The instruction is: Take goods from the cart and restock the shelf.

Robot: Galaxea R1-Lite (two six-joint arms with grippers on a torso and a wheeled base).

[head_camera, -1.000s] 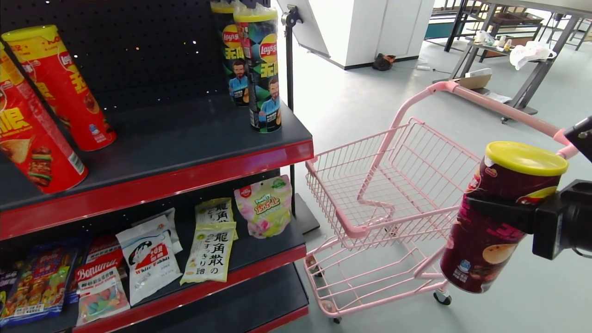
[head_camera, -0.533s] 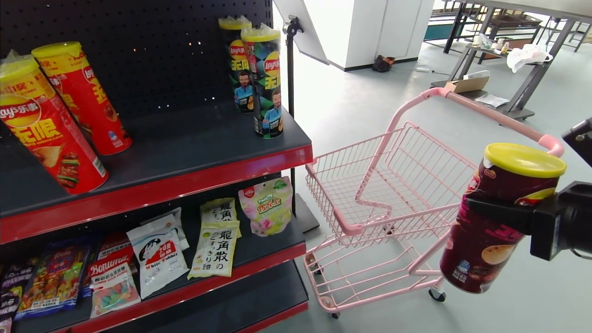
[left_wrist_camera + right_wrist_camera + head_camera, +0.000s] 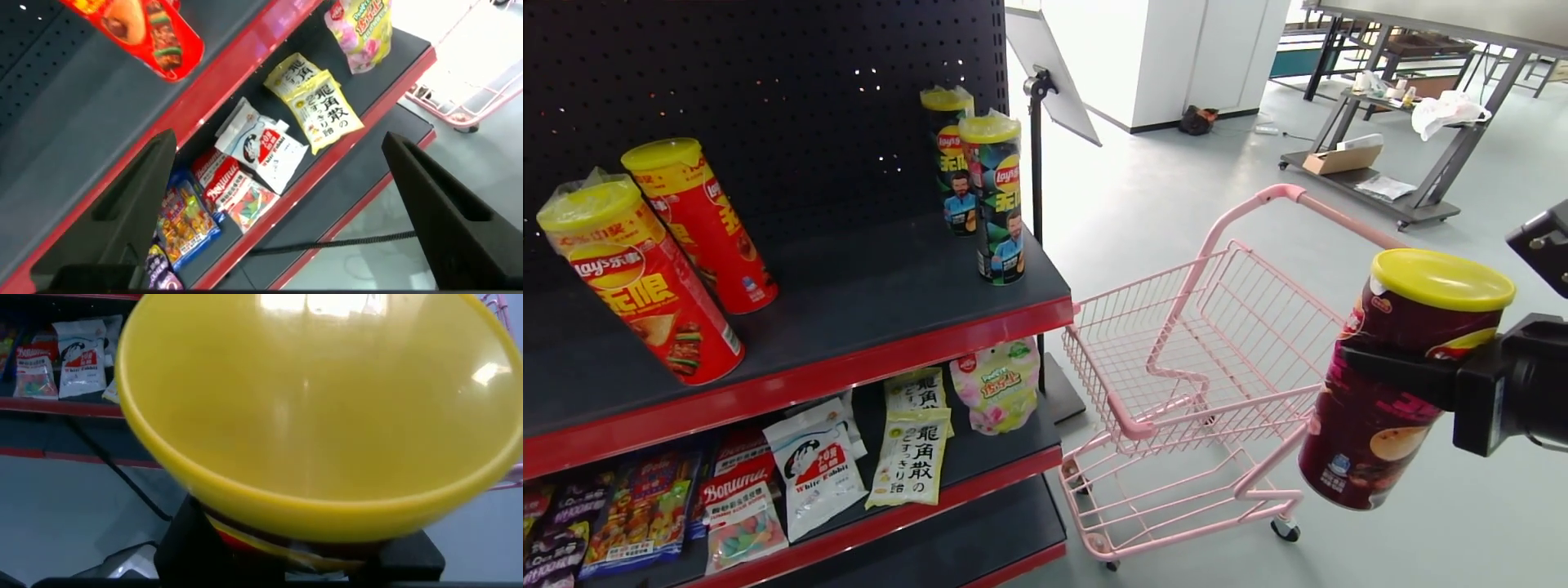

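Right gripper (image 3: pixel 1403 371): clamped round the upper body of the dark red can (image 3: pixel 1368 445), one black finger crossing the label just under the lid
Dark red can: held off the floor in the right gripper, leaning a little, its foot nearer the cart (image 3: pixel 1143 278) than its top; its yellow lid (image 3: pixel 310 400) sits right before that wrist's camera
Left gripper (image 3: pixel 279 147): fingers spread wide with nothing between them, hanging in front of the shelf (image 3: pixel 849 359)
Cart: pink wire, to the left of the right gripper and lower than it, near the held can but apart from it; it stands between that gripper and the shelf
Shelf: beyond the cart from the right gripper, well apart from it; black boards with red front edges
Red cans (image 3: pixel 645 278): two on the upper board, at the end farthest from the right gripper, one behind the other
Green cans (image 3: pixel 1001 200): two upright on the upper board, at the end nearest the cart
Snack bags (image 3: pixel 919 445): lying on the lower board, seen past the left gripper's open fingers
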